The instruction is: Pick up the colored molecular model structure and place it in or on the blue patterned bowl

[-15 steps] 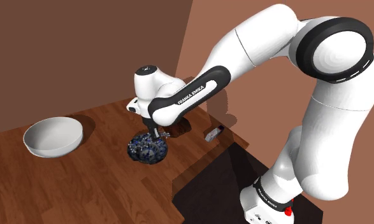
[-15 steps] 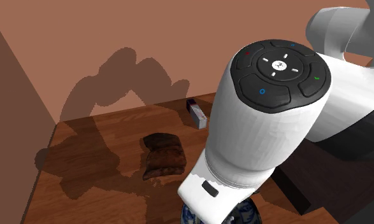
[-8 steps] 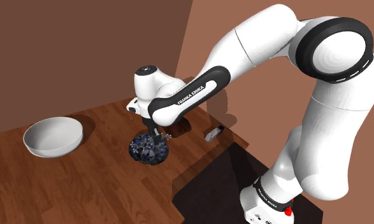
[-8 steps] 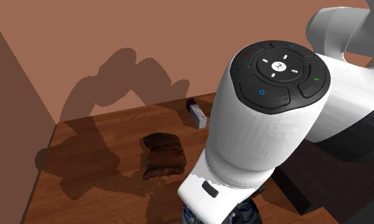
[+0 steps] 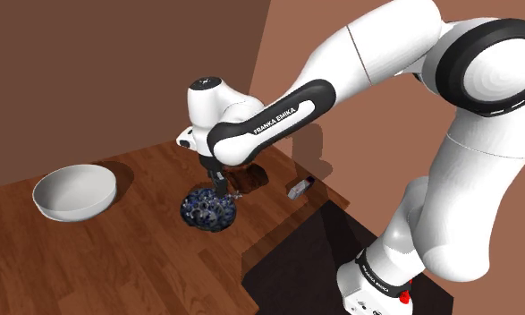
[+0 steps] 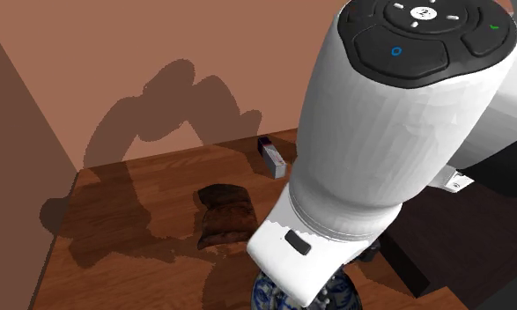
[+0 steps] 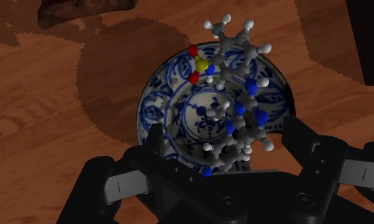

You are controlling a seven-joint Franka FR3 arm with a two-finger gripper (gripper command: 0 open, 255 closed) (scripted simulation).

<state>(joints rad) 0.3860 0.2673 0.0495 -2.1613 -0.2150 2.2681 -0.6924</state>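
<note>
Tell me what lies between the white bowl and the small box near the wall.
Shoulder view: the blue patterned bowl, molecular model inside, the tool above it, then a brown lump nearer the box.

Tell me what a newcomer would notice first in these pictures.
The colourful molecular model, grey with blue, red, yellow and white balls, sits over the blue patterned bowl on the wood table, between open jaws that do not touch it. In the second exterior view the arm's white wrist looms close, and a plain white bowl sits at the shoulder view's left.
</note>
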